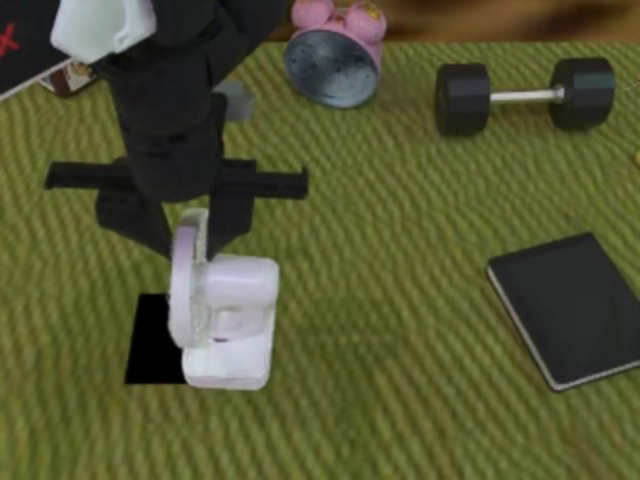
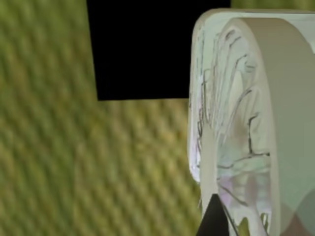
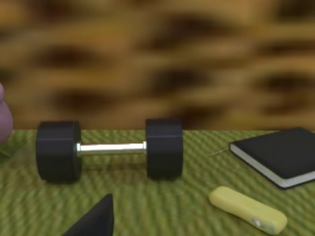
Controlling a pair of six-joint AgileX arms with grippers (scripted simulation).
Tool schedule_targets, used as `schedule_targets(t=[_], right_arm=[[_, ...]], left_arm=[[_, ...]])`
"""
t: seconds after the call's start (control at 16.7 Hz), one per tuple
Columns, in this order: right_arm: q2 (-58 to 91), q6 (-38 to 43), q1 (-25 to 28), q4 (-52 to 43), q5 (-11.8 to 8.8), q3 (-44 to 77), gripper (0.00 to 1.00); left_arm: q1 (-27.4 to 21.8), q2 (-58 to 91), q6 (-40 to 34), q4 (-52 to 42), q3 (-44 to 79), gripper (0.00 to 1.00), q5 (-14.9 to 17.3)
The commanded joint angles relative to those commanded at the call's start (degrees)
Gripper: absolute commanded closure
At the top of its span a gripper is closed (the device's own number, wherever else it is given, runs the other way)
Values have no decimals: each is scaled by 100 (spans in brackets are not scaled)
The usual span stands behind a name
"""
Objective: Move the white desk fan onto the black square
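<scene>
At the surface's left, our left pincer (image 1: 190, 243) grips the grilled disc head of the small white plastic desk fan (image 1: 224, 320). Its base overlaps only the right edge of the flat matte black square (image 1: 155, 340); centring and release remain.

Hardly anything legible is to be found in any of the views. One red mark shaped like an X is seen on a dark flat object (image 1: 22, 45) cut off at the top view's upper left corner (only part of the mark shows). A small greenish patch on the yellow bar (image 3: 247, 208) cannot be read.
</scene>
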Motion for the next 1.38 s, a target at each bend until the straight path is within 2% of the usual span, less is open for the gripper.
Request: schedule_targets(t=[0.24, 0.42, 0.6, 1.08, 1.26, 1.38], right_arm=[[0, 0, 0, 0, 0, 0, 0], [0, 0, 0, 0, 0, 0, 0], [0, 0, 0, 0, 0, 0, 0], [0, 0, 0, 0, 0, 0, 0], [0, 0, 0, 0, 0, 0, 0], [0, 0, 0, 0, 0, 0, 0]], left_arm=[[21, 16, -377, -28, -14, 100, 1], [87, 21, -1292, -62, -32, 100, 9], [191, -7, -2720, -79, -69, 100, 22], [558, -282, -7126, 14, -409, 100, 70], [675, -417, -8142, 86, -541, 100, 88], [725, -482, -8522, 125, -593, 100, 97]])
